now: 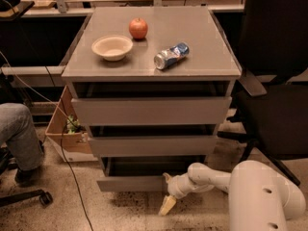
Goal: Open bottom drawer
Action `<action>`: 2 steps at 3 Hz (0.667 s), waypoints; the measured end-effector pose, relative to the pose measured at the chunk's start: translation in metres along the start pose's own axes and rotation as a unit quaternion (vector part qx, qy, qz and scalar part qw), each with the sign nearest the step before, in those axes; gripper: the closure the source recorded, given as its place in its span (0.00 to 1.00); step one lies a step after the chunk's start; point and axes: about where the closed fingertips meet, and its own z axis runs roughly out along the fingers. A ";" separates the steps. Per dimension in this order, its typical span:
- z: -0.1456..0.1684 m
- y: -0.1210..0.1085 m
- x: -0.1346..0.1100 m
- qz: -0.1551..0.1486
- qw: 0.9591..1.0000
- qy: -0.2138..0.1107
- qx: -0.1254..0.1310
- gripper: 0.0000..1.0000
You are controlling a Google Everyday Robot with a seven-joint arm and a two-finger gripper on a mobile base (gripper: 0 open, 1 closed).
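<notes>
Bottom drawer (pixel 132 183) is found at the very base of the cabinet, slimmest of the 3 fronts. It's seen sitting a bit fwd of the fronts above it, w/ a dark opening showing over its top edge. So it's judged partway open, not fully; more pulling would be needed imo.

The gripper (pixel 167 191) is parked at the right part of that drawer's front, w/ the white arm (pixel 211 177) coming in from the drawer's lower right. Fingers (pixel 167 205) are spread wide: one tip pokes up at the drawer's top edge, the other hangs below its bottom edge. No handle is seen on the front, so the top lip is prob being used as the only thing to hook. That'd explain why the fingers are stacked one over the other. The front isn't actually pinched; the gap looks bigger than the front tbh.

Over the drawer come the medium front (pixel 151 146) and the tallest front (pixel 151 110). On the table (pixel 211 57), well above the drawer, a bowl (pixel 112 47), an apple (pixel 138 28) and a can (pixel 171 56) lying on its side are left. The can could roll if things get yanked, so a slow straight pull is advised.

An office chair (pixel 279 81) is seen to the drawer's right and a cardboard box (pixel 60 129) to its left. Neither is judged to be in the drawer's path.
</notes>
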 end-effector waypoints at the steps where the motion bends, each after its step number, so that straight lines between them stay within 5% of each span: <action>1: 0.005 0.022 -0.004 -0.009 1.000 0.008 -0.023 0.00; 2: -0.002 0.034 -0.005 -0.013 0.999 0.016 -0.027 0.00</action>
